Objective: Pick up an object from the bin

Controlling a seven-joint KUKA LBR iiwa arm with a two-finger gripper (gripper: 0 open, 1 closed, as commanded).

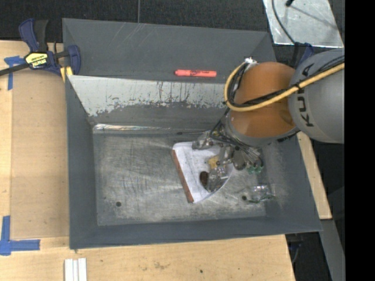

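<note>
A white flat pad or booklet with a brown-red edge lies tilted on the bin floor, right of the middle. My gripper hangs low over its right half, under the arm's orange cover, and its fingertips are down at the pad's surface beside a small dark spot. A small clear, shiny thing lies on the floor to the gripper's lower right, apart from it. Nothing shows between the fingers.
The arm with its orange cover and yellow cable comes in from the right over the bin's back right part. The left half of the bin floor is bare, scuffed metal.
</note>
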